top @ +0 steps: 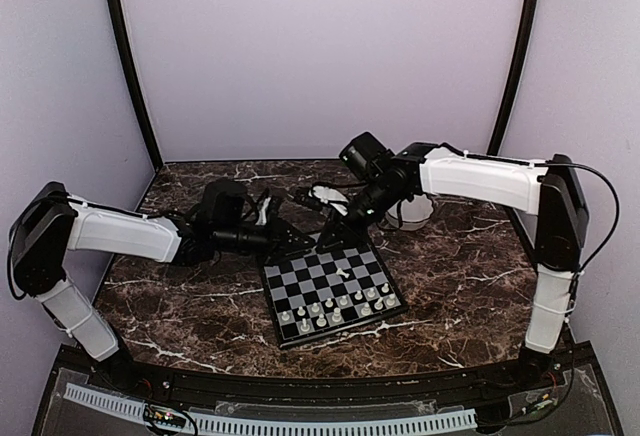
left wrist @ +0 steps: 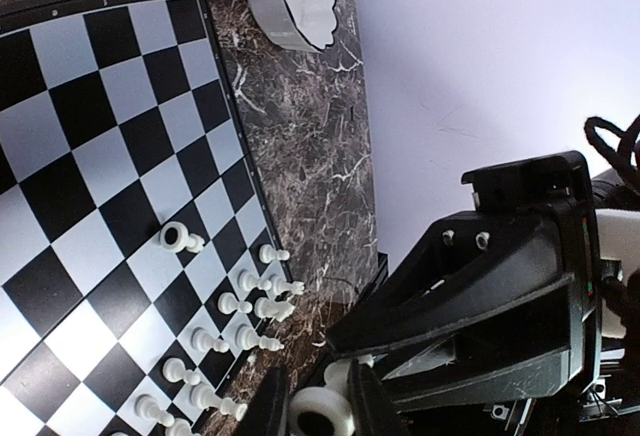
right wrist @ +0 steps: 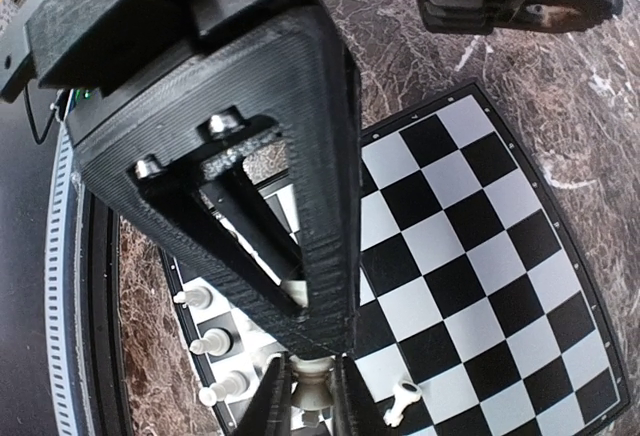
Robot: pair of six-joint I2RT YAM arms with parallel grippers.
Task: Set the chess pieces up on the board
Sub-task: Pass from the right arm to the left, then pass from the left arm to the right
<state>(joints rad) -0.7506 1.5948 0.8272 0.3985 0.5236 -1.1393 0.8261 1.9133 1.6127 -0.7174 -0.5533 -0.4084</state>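
Underlying board [top: 310, 278]: veined marble [top: 460, 276]; lilac walls [top: 320, 56]

The top view looks down from high behind the arms toward the back wall, and takes in the whole table [top: 200, 301] with the board [top: 318, 278] at centre. The left wrist view sits close over the board, its claw [left wrist: 318, 408] at the bottom edge. The right wrist view is nearer still, its claw [right wrist: 310, 396] filling the upper left. All three share the board and its chess pieces [top: 343, 302].
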